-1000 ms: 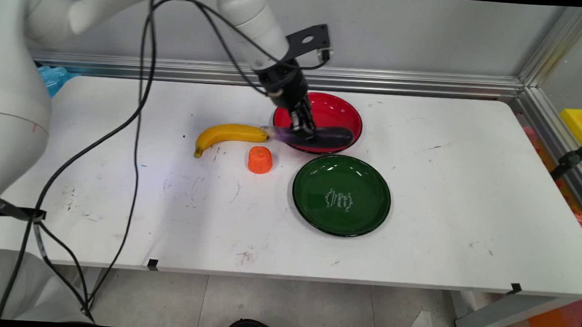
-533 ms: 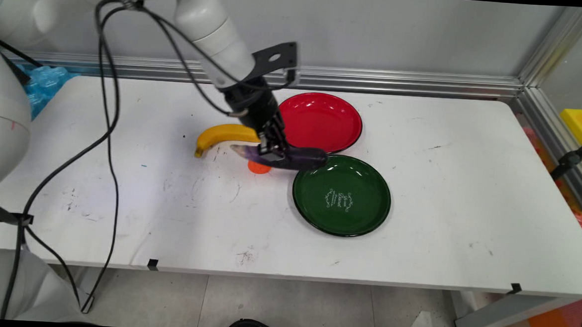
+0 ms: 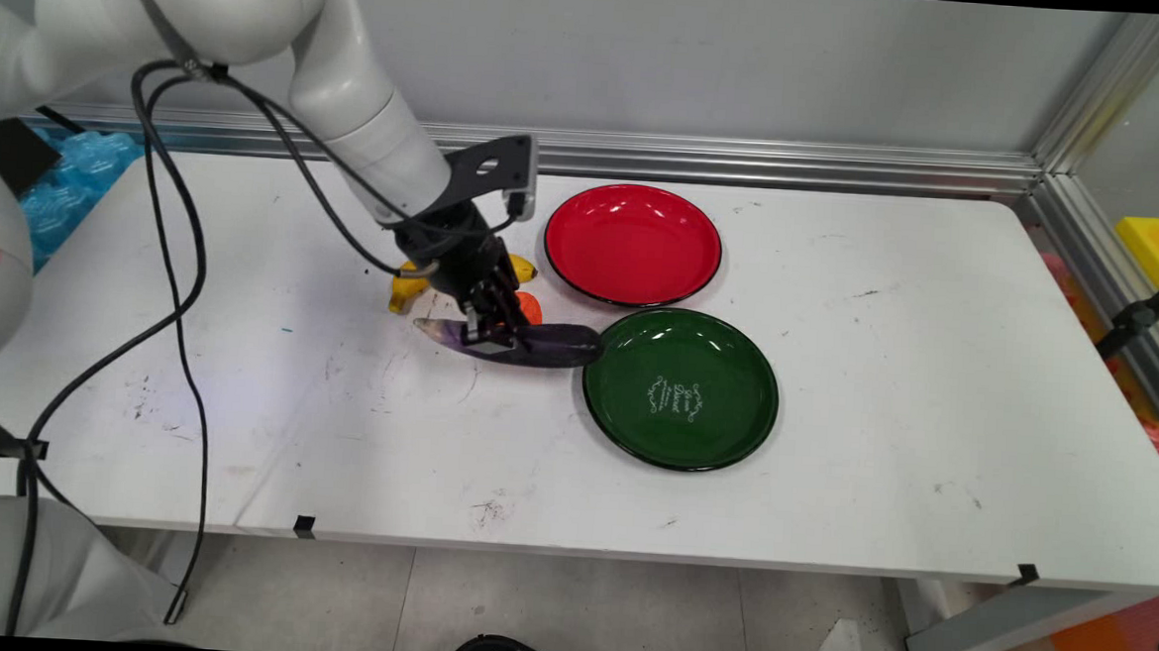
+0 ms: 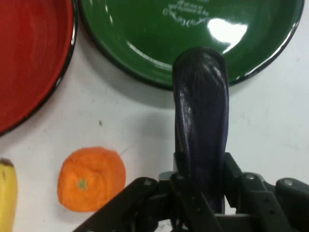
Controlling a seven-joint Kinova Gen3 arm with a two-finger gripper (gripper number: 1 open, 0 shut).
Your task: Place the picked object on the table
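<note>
my pincer [image 3: 493, 333] is clamped on the eggplant [image 3: 529, 344], fingers pressing its sides near the stem half. in the hand view the pincer [image 4: 200, 193] grips the dark purple eggplant [image 4: 200, 111], whose rounded end reaches over the rim of the green plate [image 4: 145, 34]. the eggplant lies roughly level, held clear of the counter [image 3: 829, 478] surface. it's abt mid-counter, a bit toward the left, w/ its blunt end right at the left rim of the green plate [image 3: 680, 387] and its stem end pointing to the counter's left edge. just behind my pincer is the orange fruit [image 3: 529, 306], partly hidden by the pincer, and behind that the banana [image 3: 405, 287], mostly hidden by my arm. the red plate [image 3: 633, 242] sits nearer the counter's back edge, just behind the green one, rims close together.
</note>
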